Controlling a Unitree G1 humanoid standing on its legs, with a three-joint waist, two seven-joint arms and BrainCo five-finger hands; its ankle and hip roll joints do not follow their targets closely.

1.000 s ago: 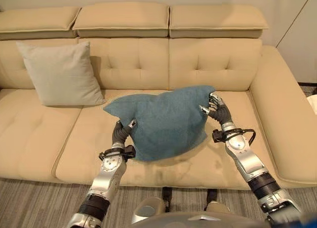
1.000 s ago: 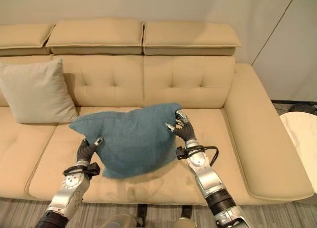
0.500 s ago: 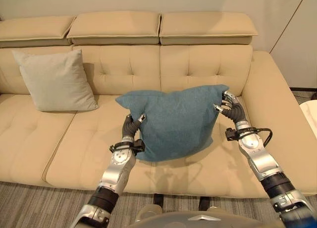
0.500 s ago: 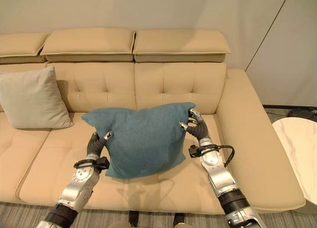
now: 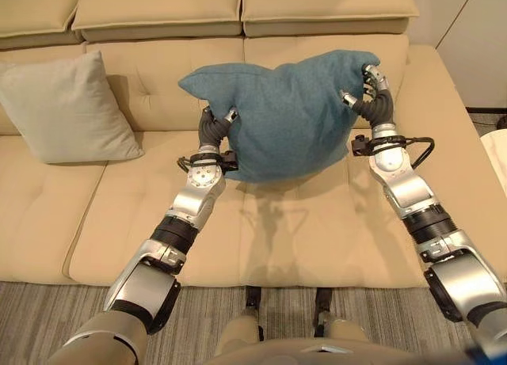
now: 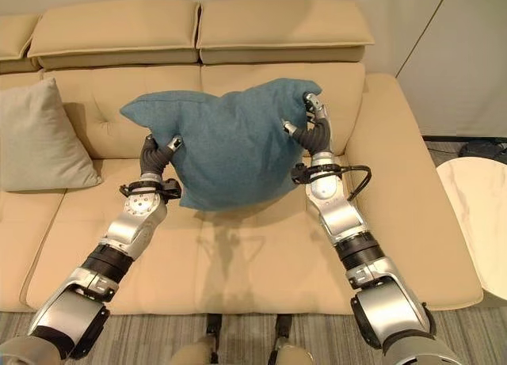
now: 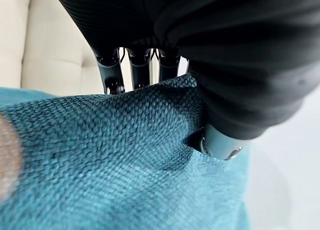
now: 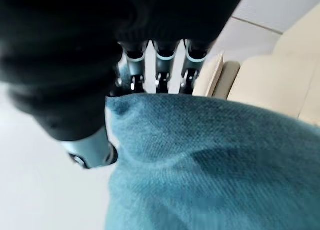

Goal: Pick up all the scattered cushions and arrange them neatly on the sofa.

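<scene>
The teal cushion hangs in the air in front of the sofa backrest, with the left hand and the right hand each pinching a side edge of its cloth. The grips take only a little fabric — the cushion could slip out and fall to the seat. If it is released too near, it may lie flat instead of leaning like the grey cushion at the far left.

Both arms reach forward and up, raised toward 12 o'clock. The left hand, at about 10 o'clock, has fingers and thumb pinched on the cushion's left edge, just below the upper corner. The right hand, at about 2 o'clock, is curled round its upper right corner.
</scene>
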